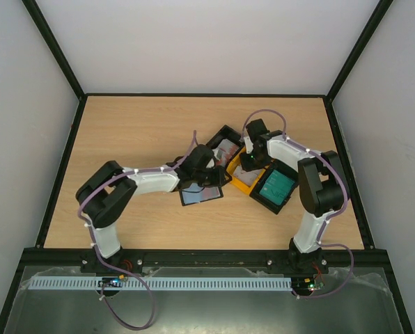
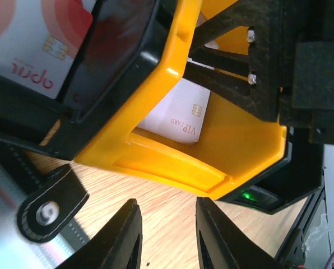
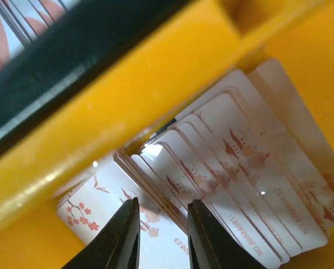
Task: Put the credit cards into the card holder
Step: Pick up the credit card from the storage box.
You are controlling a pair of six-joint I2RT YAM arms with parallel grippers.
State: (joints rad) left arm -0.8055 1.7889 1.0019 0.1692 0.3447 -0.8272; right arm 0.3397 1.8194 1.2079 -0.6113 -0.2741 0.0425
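The card holder (image 1: pixel 200 193), a black case lying open with a pale lining, rests on the table under my left wrist; its clasp tab (image 2: pixel 49 204) shows in the left wrist view. My left gripper (image 2: pixel 164 224) is open and empty over bare wood, just in front of the yellow bin (image 2: pixel 172 168). My right gripper (image 3: pixel 161 224) is open inside the yellow bin (image 3: pixel 128 95), its fingers straddling the edges of a fanned stack of pale pinkish-white credit cards (image 3: pixel 240 162). One pale card (image 2: pixel 181 115) shows from the left wrist view.
A black bin (image 1: pixel 230 130) joined to the yellow bin (image 1: pixel 239 182) holds red-and-white cards (image 2: pixel 32 45). Another black bin at the right holds teal cards (image 1: pixel 276 185). Both grippers (image 1: pixel 211 170) (image 1: pixel 248 165) crowd the table's middle. Black frame rails edge the table.
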